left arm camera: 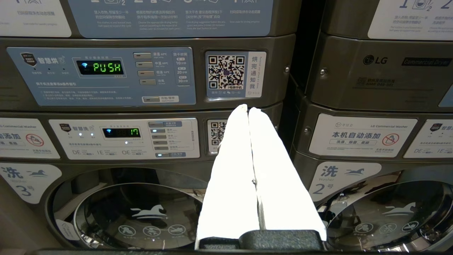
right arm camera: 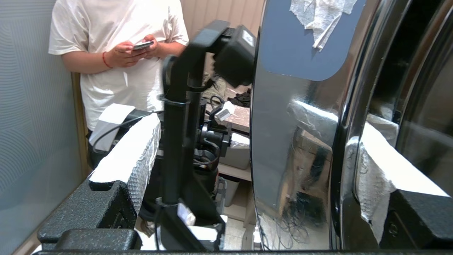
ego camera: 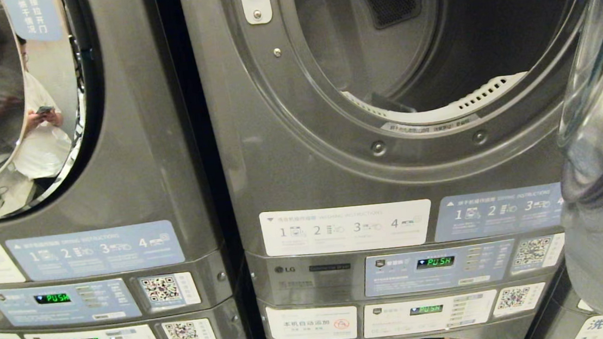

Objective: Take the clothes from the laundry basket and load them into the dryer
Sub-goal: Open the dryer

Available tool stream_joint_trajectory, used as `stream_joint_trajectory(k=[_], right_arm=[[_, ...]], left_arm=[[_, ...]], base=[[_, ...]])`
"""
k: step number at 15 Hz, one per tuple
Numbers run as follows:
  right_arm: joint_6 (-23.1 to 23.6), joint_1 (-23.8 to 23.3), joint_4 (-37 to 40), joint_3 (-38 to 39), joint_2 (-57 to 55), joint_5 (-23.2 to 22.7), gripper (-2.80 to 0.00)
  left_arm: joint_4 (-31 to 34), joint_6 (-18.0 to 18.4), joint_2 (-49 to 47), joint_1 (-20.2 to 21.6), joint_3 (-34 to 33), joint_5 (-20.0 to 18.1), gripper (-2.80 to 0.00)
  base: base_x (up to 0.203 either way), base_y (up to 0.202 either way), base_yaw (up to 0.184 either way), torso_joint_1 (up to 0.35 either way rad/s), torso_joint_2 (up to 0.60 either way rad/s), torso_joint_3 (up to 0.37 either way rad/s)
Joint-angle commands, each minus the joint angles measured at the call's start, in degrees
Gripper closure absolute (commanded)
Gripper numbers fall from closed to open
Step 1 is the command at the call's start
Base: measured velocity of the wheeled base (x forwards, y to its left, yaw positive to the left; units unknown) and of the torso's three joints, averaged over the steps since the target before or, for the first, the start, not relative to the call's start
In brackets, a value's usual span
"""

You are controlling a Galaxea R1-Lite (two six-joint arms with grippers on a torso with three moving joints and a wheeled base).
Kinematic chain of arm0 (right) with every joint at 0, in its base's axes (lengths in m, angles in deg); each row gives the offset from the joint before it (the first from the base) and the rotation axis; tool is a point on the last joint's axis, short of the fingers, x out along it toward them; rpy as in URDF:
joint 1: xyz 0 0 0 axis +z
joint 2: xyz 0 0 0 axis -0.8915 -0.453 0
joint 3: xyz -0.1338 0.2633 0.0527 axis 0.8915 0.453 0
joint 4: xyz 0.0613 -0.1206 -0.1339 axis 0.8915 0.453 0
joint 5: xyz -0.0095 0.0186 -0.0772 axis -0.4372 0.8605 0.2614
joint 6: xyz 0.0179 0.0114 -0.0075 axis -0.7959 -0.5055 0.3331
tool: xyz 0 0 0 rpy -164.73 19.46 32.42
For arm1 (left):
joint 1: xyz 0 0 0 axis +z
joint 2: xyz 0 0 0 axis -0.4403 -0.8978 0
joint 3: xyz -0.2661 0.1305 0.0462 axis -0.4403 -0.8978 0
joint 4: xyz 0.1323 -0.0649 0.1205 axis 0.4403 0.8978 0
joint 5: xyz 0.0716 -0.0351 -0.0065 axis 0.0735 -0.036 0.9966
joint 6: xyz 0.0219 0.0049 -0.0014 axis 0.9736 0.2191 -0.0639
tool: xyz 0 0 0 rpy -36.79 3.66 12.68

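Dryer (ego camera: 421, 44) stood open at upper right of the head frame, its drum dark and seemingly empty. Right gripper (right arm camera: 247, 159) spread wide, holding nothing, straddling the edge of the open door (right arm camera: 300, 124). Left gripper (left arm camera: 249, 109) pinched closed, parked low before the washers. Basket out of sight, clothes partly in view behind the robot; next move probably calls for swinging the dryer door further open.

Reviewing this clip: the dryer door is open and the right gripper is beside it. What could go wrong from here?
1. The right gripper stands open astride the edge of the swung-open dryer door; a careless arm move could knock the door.
2. A person stands close behind the robot, looking at a phone, and might be struck by a swing.
3. The drum shows no clothes, so loading is still ahead.
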Motion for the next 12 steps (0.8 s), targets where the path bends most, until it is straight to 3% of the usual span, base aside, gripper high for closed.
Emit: stream_joint_trajectory(k=[1,4,9,12], right_arm=[[-0.22,0.13,0.95,0.60,3.34,-0.44,-2.80],[-0.75,0.30,5.11,0.96,7.09,0.11,-2.80],[-2.75,0.21,5.08,0.46,6.03,0.48,-2.80],[-4.80,0.21,4.91,-0.20,4.10,3.96,-2.80]], left_arm=[[0.00,0.00,-0.02,0.00,-0.01,0.02,0.00],[0.00,0.00,-0.02,0.00,-0.01,0.02,0.00],[0.00,0.00,-0.02,0.00,-0.01,0.02,0.00],[0.00,0.00,-0.02,0.00,-0.01,0.02,0.00]], base=[[0.000,0.000,0.000,0.000,0.00,0.000],[0.000,0.000,0.000,0.000,0.00,0.000],[0.000,0.000,0.000,0.000,0.00,0.000],[0.000,0.000,0.000,0.000,0.00,0.000]])
